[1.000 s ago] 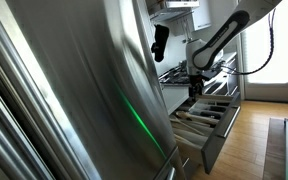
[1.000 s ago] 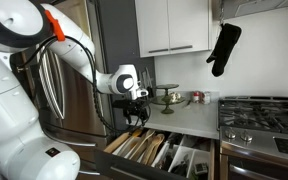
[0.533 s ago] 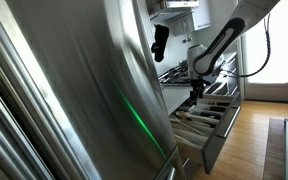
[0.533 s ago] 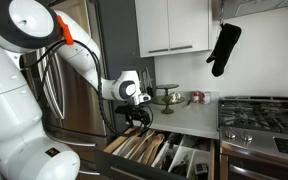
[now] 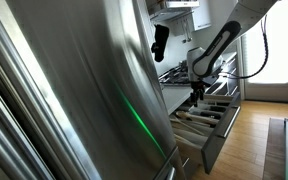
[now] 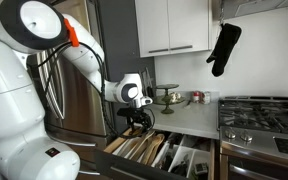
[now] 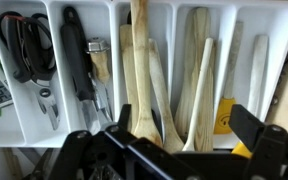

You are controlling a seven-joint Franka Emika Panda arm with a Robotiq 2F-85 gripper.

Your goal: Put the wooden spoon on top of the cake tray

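2 dark fingers (image 7: 274, 142) of the pincer (image 7: 174, 150) stand wide apart at the bottom edge of the wrist view, with nothing gripped between them. The pincer hangs just above an open drawer (image 6: 152, 150) in both exterior views, where it shows at (image 6: 136, 122) and (image 5: 195, 92). Directly below it lies a white divided tray (image 7: 112, 12). The compartment under the middle of the pincer holds several wooden utensils, among them the wooden spoon (image 7: 140, 75), lying lengthwise and untouched. Toward 1 finger, the next compartment holds more pale wooden pieces (image 7: 200, 80) and a yellow spatula head. Toward the other finger lie a black tool (image 7: 74, 60) and scissors (image 7: 44, 105). Beyond the pincer, on the counter (image 6: 189, 120), stands a small footed stand (image 6: 167, 96), too small to tell for certain. A black oven mitt (image 6: 224, 46) hangs well above.
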